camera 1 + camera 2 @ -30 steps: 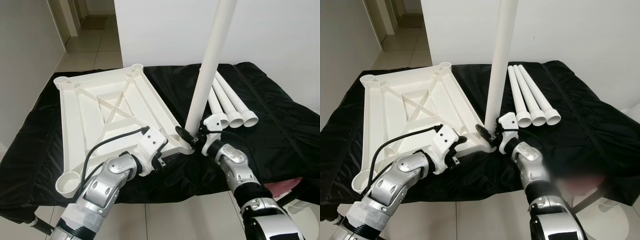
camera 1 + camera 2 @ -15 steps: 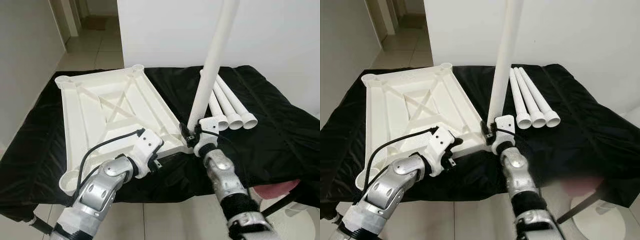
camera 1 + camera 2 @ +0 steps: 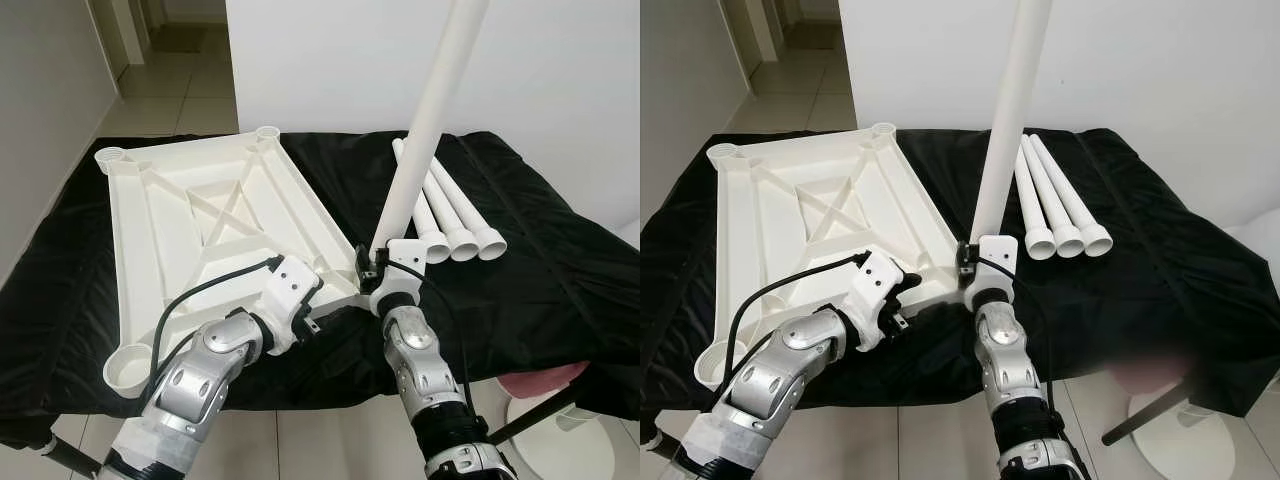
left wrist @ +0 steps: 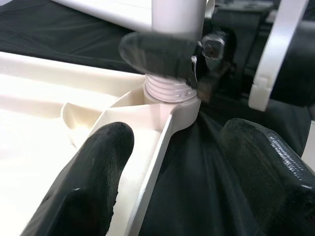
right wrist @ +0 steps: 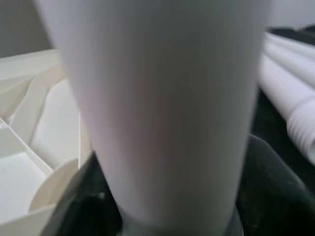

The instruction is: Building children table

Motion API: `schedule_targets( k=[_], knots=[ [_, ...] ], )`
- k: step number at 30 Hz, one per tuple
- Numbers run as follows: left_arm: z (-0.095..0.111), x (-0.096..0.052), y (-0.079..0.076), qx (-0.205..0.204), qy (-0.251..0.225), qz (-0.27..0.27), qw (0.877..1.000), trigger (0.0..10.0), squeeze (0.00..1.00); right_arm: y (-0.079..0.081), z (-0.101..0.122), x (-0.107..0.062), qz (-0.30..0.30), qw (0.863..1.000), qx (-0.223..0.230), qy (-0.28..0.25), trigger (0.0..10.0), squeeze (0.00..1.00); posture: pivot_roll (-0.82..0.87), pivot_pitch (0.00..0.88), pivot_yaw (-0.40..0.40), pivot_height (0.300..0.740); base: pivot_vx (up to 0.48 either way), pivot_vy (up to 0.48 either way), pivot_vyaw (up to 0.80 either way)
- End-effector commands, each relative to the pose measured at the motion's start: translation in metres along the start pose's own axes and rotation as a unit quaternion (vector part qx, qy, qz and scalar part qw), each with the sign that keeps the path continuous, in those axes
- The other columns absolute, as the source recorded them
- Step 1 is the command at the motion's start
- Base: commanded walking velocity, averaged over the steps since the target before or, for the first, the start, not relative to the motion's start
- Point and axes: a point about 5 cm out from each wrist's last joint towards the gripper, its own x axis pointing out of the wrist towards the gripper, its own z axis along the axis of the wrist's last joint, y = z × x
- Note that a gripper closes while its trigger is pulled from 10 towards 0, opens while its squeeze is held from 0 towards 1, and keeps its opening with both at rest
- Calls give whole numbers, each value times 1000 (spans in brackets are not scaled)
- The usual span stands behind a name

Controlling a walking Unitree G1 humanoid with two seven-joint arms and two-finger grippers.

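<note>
White ribbed tabletop point(image 3: 200, 225) lies upside-down; right tool point(image 3: 371, 272) clasps upright leg point(image 3: 425, 125).

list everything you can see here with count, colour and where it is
tabletop: 1, white, upside down on the left part of the cloth, ribs up, round sockets at its corners
upright leg: 1, white, standing in the tabletop's near right corner socket
spare legs: 3, white, lying side by side on the cloth, right of the upright leg
cloth: 1, black, covering the work surface
tiled floor: pale, beyond the cloth
wall: white, behind
right gripper: black fingers shut on the upright leg's base
left gripper: black fingers open, astride the tabletop's near edge
</note>
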Motion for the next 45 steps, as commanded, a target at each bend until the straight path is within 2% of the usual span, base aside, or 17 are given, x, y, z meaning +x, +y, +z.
schedule_targets(
  k=[1,7,8,9,12,17,20,21,23,25,30,33,34,35,43,44,45],
  knots=[
    [1,-2,4,4,2,33,999,10000,0,-3,-2,-3,-5,1000,1,8,10000,1000,-18,0,-5,740,0,0,0],
    [3,-2,5,4,1,34,999,10000,0,-9,3,-2,34,999,3,-1,10000,1000,-17,1,-2,740,0,0,0],
    [2,-2,4,3,1,34,999,10000,0,-11,2,-2,45,999,-3,0,10000,678,-17,1,-2,740,0,0,0],
    [2,-2,4,4,1,34,999,10000,0,-14,3,-1,63,998,-14,-2,10000,0,-17,1,-2,740,0,0,0],
    [2,-2,4,3,1,34,999,10000,0,-16,4,0,82,996,-23,-5,10000,0,-17,1,-2,740,0,0,0],
    [2,0,3,2,0,35,999,10000,0,-27,7,8,164,984,-71,-6,10000,0,-13,0,-6,740,0,0,0],
    [3,0,3,2,-1,35,999,10000,0,-27,8,9,178,981,-78,-6,10000,0,-13,0,-6,740,0,0,0],
    [3,1,2,2,-1,33,999,10000,0,-27,9,11,219,971,-98,-4,10000,0,-16,0,-3,740,0,0,0],
    [3,1,2,2,-1,33,999,10000,0,-27,9,11,219,971,-98,-4,10000,0,-16,0,-3,740,0,0,0],
    [3,1,1,3,-1,29,1000,10000,0,-25,10,13,265,957,-116,5,10000,0,-16,0,-5,740,0,0,0],
    [4,3,1,4,-3,29,1000,10000,0,-24,13,18,301,944,-135,6,10000,0,-17,0,-10,740,0,0,0],
    [5,3,1,4,-4,29,1000,10000,0,-25,14,20,308,941,-140,6,10000,0,-17,0,-10,740,0,0,0],
    [5,4,1,4,-5,29,1000,10000,0,-25,13,21,319,937,-143,10,3569,0,-11,0,-12,740,0,0,0],
    [5,3,0,4,-5,29,1000,10000,0,-27,12,22,321,937,-140,13,0,0,-5,0,-15,740,0,0,0],
    [3,1,-1,4,-2,32,999,10000,0,-35,6,21,315,940,-129,30,0,0,14,0,-25,740,0,0,0],
    [3,0,-1,4,-2,34,999,10000,0,-36,2,19,307,943,-124,36,10000,0,18,0,-28,740,0,0,0],
    [3,0,-1,4,-2,34,999,10000,0,-36,2,19,307,943,-124,36,10000,0,18,0,-28,740,0,0,0]
  ],
)
